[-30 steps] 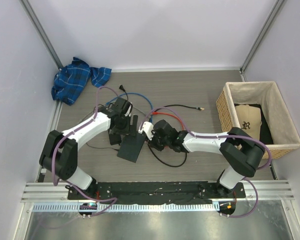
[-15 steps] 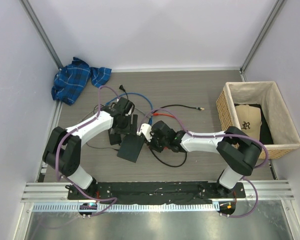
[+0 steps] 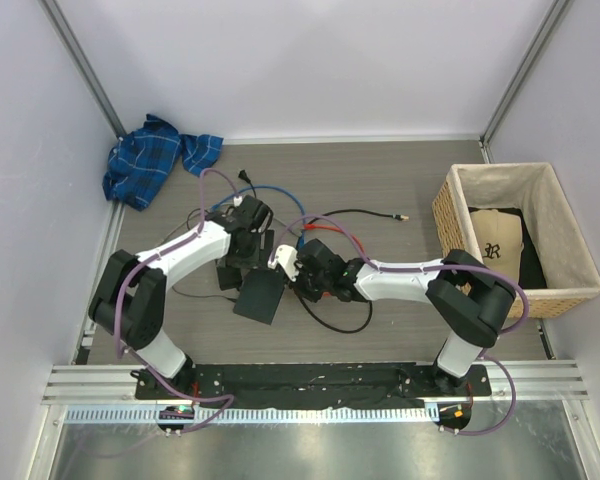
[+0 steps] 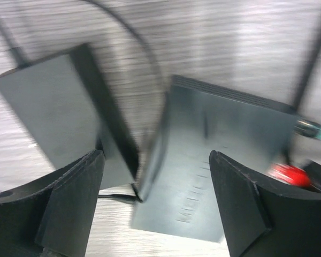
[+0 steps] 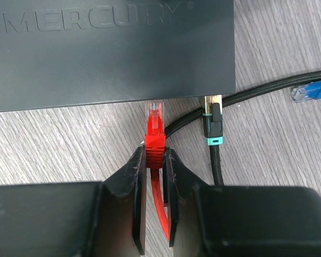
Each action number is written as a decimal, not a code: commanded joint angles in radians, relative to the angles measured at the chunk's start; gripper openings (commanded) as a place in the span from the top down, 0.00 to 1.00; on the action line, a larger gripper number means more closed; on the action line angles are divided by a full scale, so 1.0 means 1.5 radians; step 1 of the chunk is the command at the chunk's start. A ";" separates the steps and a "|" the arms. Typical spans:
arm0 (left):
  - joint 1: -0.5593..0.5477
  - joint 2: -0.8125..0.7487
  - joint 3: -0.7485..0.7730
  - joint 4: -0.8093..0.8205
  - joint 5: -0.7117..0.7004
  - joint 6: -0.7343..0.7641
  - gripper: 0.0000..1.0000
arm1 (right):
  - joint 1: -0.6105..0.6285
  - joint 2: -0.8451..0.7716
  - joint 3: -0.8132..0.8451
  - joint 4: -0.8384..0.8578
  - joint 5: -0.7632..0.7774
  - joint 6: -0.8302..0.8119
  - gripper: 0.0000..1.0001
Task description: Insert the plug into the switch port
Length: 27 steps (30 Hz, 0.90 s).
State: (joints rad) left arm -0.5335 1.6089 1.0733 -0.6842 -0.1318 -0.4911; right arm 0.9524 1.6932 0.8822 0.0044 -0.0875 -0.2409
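The switch (image 5: pixel 112 48) is a flat dark grey box marked MERCURY, also seen as the switch (image 3: pixel 261 297) and the switch (image 4: pixel 224 155). My right gripper (image 5: pixel 154 155) is shut on the ribbed boot of the red plug (image 5: pixel 154 124). The plug's clear tip sits right at the switch's near edge. The port itself is hidden under that edge. My left gripper (image 4: pixel 156 198) is open, its fingers (image 4: pixel 69 203) straddling the switch's end without touching it. From above, the left gripper (image 3: pixel 258 252) and right gripper (image 3: pixel 296 282) flank the switch.
A black adapter brick (image 4: pixel 59 112) lies next to the switch. A black braided cable with a teal-banded connector (image 5: pixel 213 127) touches the switch edge, and a blue plug (image 5: pixel 313 90) lies beyond. A wicker basket (image 3: pixel 446 215) stands right and a blue plaid cloth (image 3: pixel 158 157) lies back left.
My right gripper has carried the red plug leftward up to the switch's edge. The left gripper has shifted slightly over the switch's far end, still open.
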 commanded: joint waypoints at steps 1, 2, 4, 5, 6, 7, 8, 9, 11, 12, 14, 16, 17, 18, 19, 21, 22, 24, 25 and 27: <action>0.012 0.030 0.012 -0.081 -0.127 -0.002 0.14 | 0.005 -0.012 0.007 0.012 0.008 -0.003 0.99; 0.015 0.030 0.014 -0.096 -0.147 -0.003 0.14 | 0.005 -0.013 0.005 0.012 0.009 -0.003 0.99; 0.014 0.020 0.016 -0.096 -0.148 -0.010 0.12 | 0.005 -0.019 0.001 0.014 0.014 -0.003 0.99; 0.014 -0.002 0.017 -0.087 -0.141 -0.010 0.12 | 0.005 -0.020 -0.001 0.014 0.016 -0.003 0.99; 0.011 -0.015 0.019 -0.078 -0.115 -0.011 0.09 | 0.005 -0.022 -0.004 0.015 0.018 -0.003 0.99; 0.009 -0.029 0.019 -0.068 -0.103 -0.012 0.09 | 0.006 -0.023 -0.005 0.016 0.021 -0.003 0.99; 0.006 -0.059 0.020 -0.048 -0.094 -0.012 0.08 | 0.005 -0.026 -0.006 0.018 0.022 -0.003 0.99; 0.001 -0.069 0.027 -0.042 -0.075 -0.012 0.08 | 0.005 -0.028 -0.008 0.020 0.024 -0.003 0.99; -0.003 -0.089 0.040 -0.030 -0.055 -0.012 0.07 | 0.005 -0.031 -0.010 0.020 0.027 -0.003 0.99; -0.009 -0.100 0.043 -0.026 -0.029 -0.012 0.06 | 0.005 -0.032 -0.013 0.020 0.029 -0.003 0.99; -0.012 -0.106 0.045 -0.003 0.012 -0.019 0.06 | 0.006 -0.035 -0.015 0.020 0.030 -0.003 0.99; -0.015 -0.103 0.041 0.021 0.061 -0.032 0.07 | 0.005 -0.036 -0.016 0.019 0.031 -0.003 0.99; -0.015 -0.097 0.034 0.030 0.072 -0.041 0.07 | 0.005 -0.037 -0.017 0.019 0.033 -0.003 0.99; -0.015 -0.086 0.032 0.033 0.077 -0.046 0.07 | 0.005 -0.038 -0.017 0.019 0.033 -0.002 0.99; -0.015 -0.078 0.029 0.037 0.077 -0.049 0.07 | 0.006 -0.038 -0.017 0.019 0.032 -0.002 0.99; -0.016 -0.063 0.018 0.045 0.072 -0.056 0.08 | 0.004 -0.042 -0.020 0.019 0.030 -0.001 0.99; -0.015 -0.059 0.012 0.058 0.066 -0.059 0.08 | 0.005 -0.043 -0.020 0.019 0.031 -0.001 0.99; -0.015 -0.050 -0.002 0.067 0.062 -0.065 0.09 | 0.005 -0.045 -0.023 0.020 0.032 -0.001 0.99; -0.015 -0.041 -0.011 0.077 0.056 -0.067 0.09 | 0.006 -0.045 -0.023 0.021 0.031 -0.001 0.99; -0.015 -0.033 -0.018 0.086 0.050 -0.073 0.09 | 0.006 -0.044 -0.024 0.023 0.028 0.003 0.99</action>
State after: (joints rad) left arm -0.5442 1.5318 1.0725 -0.6449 -0.0837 -0.5541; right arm 0.9493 1.6657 0.8391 -0.0086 -0.0364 -0.2333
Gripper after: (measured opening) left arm 0.910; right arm 0.194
